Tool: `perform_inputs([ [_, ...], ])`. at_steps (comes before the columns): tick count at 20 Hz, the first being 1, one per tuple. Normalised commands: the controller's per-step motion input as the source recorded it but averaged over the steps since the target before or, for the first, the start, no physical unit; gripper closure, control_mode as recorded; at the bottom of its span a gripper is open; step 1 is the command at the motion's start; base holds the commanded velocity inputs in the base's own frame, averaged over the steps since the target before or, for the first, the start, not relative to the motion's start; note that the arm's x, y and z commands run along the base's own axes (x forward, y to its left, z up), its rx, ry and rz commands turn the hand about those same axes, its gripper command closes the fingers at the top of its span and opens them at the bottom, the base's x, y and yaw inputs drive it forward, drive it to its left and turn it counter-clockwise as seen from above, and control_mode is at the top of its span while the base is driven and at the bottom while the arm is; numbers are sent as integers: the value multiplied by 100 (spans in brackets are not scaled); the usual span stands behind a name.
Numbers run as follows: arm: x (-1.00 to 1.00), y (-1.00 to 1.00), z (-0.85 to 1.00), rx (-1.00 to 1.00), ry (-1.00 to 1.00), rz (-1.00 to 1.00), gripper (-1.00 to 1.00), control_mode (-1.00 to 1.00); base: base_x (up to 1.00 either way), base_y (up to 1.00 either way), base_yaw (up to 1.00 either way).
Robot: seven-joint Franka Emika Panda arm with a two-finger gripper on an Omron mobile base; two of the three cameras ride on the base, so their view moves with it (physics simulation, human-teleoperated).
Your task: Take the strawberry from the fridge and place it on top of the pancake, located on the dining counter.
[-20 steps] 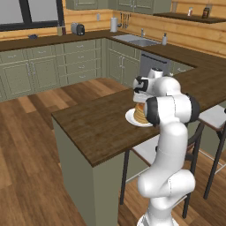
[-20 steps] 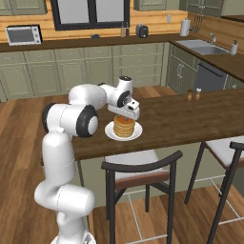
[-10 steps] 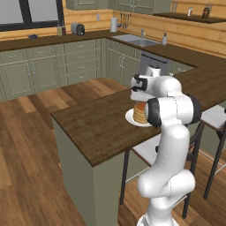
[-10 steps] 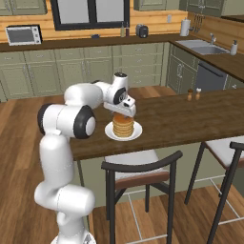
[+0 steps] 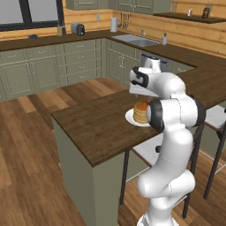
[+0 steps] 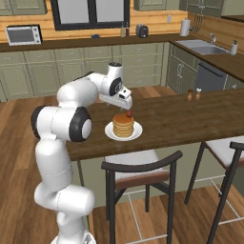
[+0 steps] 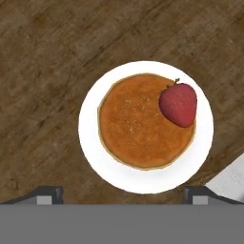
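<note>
The strawberry sits near the rim of the pancake on its white plate on the tabletop, the gripper released above, so the task looks essentially done.

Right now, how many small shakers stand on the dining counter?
2. Both shakers stand side by side on the dining counter, to the right of the pancake in the right base view. The arm may hide others.

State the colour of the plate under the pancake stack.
White. The plate shows best in the hand view, ringing the golden-tan pancake.
</note>
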Motion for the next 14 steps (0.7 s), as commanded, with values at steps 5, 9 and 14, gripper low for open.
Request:
perform_inputs([
  [5,-18,0,54,0,0,-6,-100,-100,0,0,0],
  [9,-23,0,40,0,0,-5,-100,-100,0,0,0],
  [14,-31,-1,30,0,-2,-6,-100,-100,0,0,0],
])
